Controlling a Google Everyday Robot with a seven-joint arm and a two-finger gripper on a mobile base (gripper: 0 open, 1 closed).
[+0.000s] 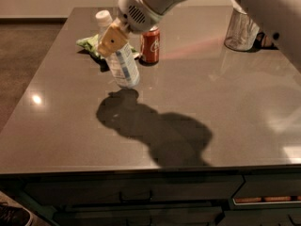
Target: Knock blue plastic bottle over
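The blue plastic bottle point(123, 64) is held just above the dark grey table point(197, 102), tilted with its white cap leaning to the far left. It is clear, ribbed, with a white-and-blue label. My gripper point(111, 40) holds the bottle's upper part between its fingers, its tan pads over the neck. My white arm reaches in from the upper right. A red soda can point(150, 46) stands upright just right of the bottle.
A green bag point(89, 44) lies behind the bottle at the far left. A clear glass container point(241, 29) stands at the far right. The table's front edge runs above dark drawers point(141, 197). A floor strip lies left.
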